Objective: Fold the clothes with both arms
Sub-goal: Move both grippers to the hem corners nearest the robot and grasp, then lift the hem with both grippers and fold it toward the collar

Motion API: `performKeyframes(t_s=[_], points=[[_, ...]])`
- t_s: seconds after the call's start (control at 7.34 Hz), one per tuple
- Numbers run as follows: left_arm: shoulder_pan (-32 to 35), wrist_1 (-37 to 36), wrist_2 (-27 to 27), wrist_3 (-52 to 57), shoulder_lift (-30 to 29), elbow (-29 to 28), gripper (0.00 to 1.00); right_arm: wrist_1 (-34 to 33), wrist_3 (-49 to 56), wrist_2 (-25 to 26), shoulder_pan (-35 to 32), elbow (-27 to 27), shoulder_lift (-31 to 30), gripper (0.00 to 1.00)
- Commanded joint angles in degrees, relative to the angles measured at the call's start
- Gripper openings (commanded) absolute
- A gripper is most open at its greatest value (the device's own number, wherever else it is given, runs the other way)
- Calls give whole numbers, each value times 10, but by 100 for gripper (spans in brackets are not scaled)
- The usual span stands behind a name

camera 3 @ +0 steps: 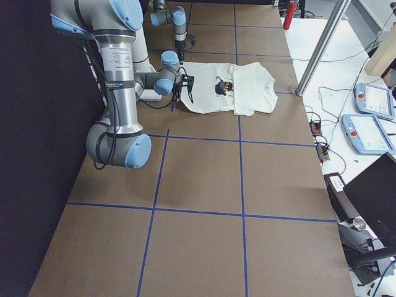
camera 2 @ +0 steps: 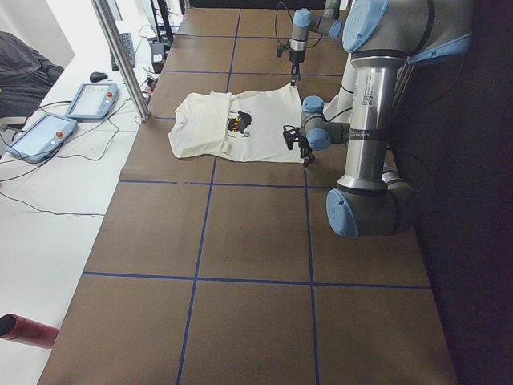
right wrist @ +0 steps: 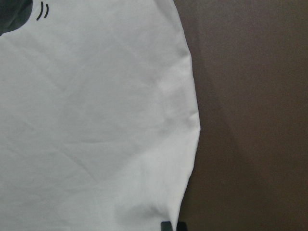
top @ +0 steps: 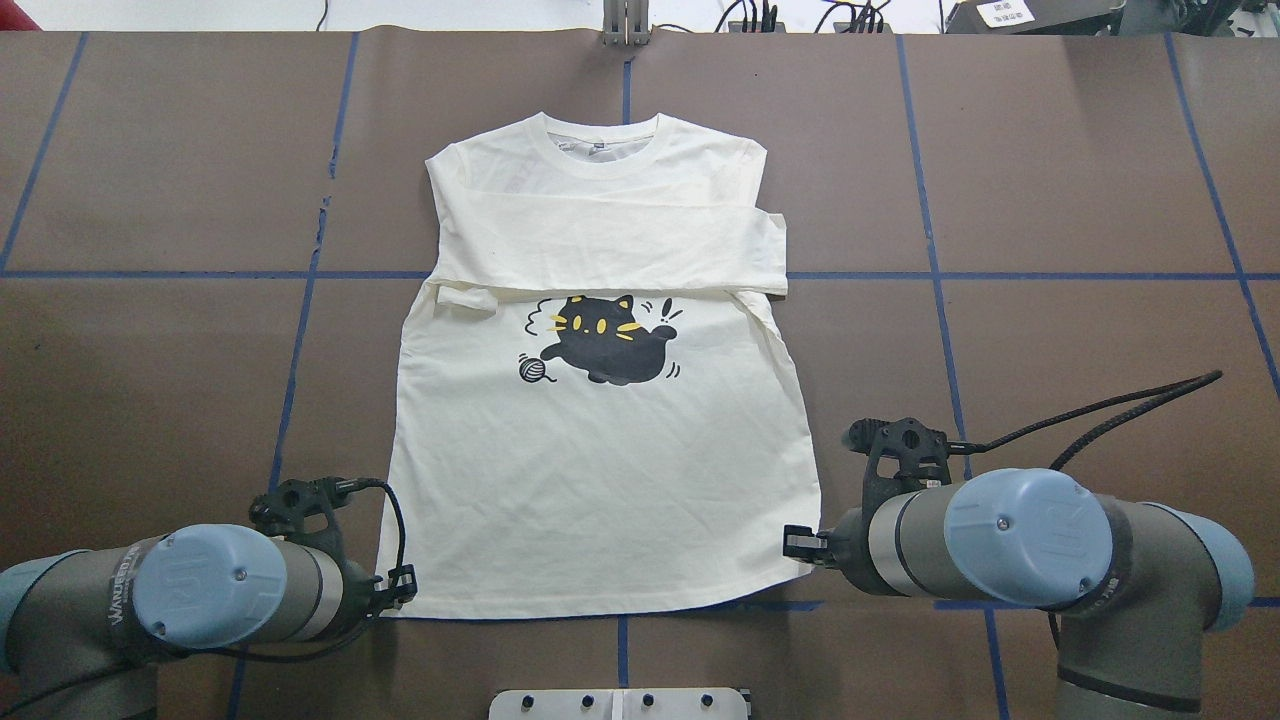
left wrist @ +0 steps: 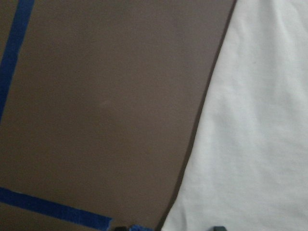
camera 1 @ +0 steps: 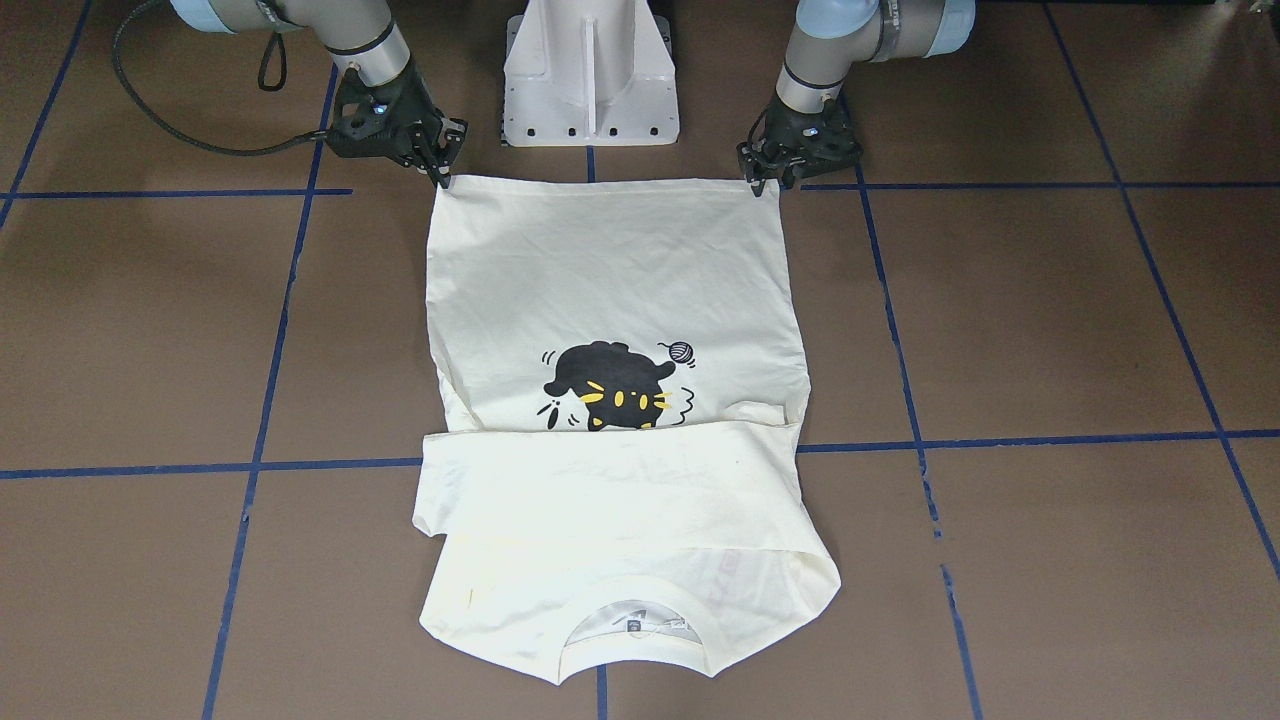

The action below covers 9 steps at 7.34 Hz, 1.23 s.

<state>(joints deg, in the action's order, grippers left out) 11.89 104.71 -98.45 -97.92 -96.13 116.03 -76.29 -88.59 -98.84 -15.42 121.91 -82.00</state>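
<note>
While the shirt (camera 1: pixel 610 280) lies flat, print up, on the surface (camera 1: pixel 1050 320), sleeves folded across chest, left end effector (camera 1: pixel 765 182) spread astride one hem corner, right end effector (camera 1: pixel 441 178) pinching the other

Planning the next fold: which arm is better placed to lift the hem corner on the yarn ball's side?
Left: the left gripper sits at that corner of the shirt; the right gripper sits at the opposite one.

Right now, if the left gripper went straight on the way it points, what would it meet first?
The shirt, at its hem corner lying on the table. The left gripper points down at it; whether it touches already is unclear.
</note>
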Motion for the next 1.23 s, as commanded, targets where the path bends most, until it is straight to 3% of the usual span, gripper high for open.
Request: performKeyframes(t_s=[0.0, 0.27, 0.55, 0.68, 1.09], points=[[0, 0, 0, 4, -4, 2, 0, 0, 1, 0, -1, 0, -1, 0], [1, -1, -2, 2, -4, 15, 0, 0, 3, -1, -2, 1, -1, 0], [7, -10, -3, 4, 11, 83, 0, -1, 3, -27, -15, 27, -15, 0], [2, -26, -3, 4, 12, 109, 0, 0, 3, -64, -17, 45, -38, 0], [-64, -71, -9, 10, 9, 179, 0, -2, 1, -98, 12, 131, -113, 0]])
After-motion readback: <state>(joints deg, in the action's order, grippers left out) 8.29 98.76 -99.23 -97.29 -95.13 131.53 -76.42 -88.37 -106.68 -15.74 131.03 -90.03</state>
